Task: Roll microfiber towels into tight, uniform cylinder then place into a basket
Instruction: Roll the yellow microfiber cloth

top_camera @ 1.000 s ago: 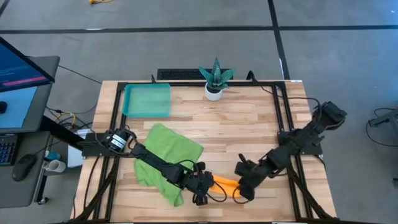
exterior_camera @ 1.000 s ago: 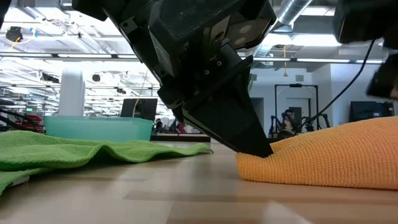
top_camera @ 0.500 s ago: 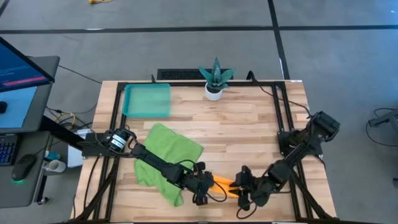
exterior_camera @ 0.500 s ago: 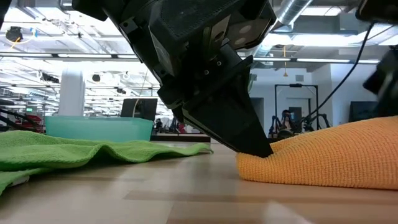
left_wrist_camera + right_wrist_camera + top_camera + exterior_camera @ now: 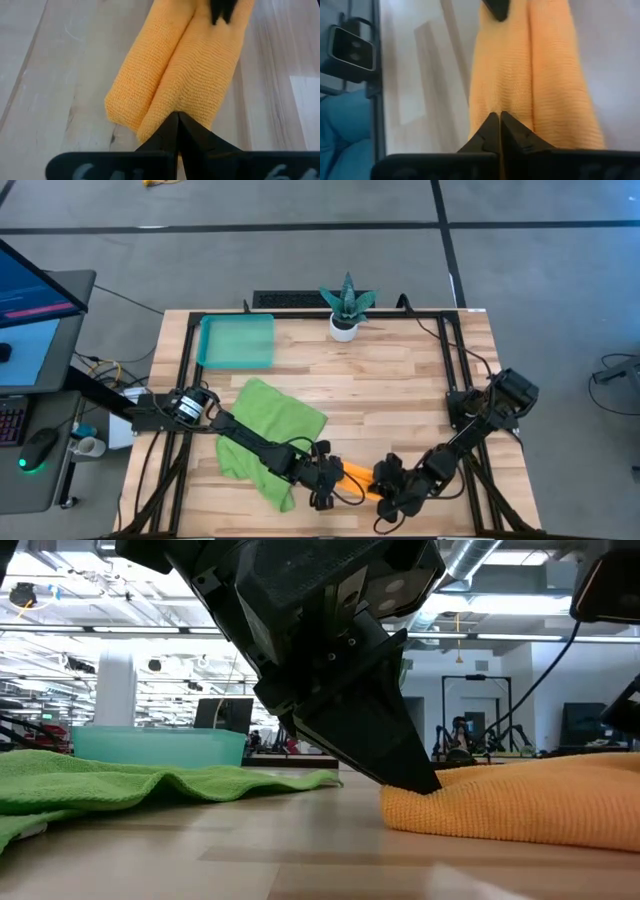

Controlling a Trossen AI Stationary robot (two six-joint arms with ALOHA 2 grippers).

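Both pairs of jaws are closed to a point on the orange towel [image 5: 358, 476], one at each end. Our left gripper [image 5: 176, 124] pinches the roll's left end, and our right gripper [image 5: 499, 124] pinches its right end, each set of dark fingers meeting with cloth nipped between the tips.

We see the orange towel as a long, loose roll at the near edge of the table [image 5: 400, 380], lying left to right between the two grippers. Along its top runs a lengthwise crease, so it looks more like two folded lobes than a tight cylinder.

We judge the cloth to be light, soft and limp, with a nubbly weave that should grip well and not slip. It will sag and unroll if held by one end only, so both ends need holding, low on the roll where the layers overlap.

Left of it, the green towel [image 5: 270, 425] lies spread and rumpled under our left arm. Farther off, the basket [image 5: 237, 342] sits at the far left of the table, well apart from both towels.
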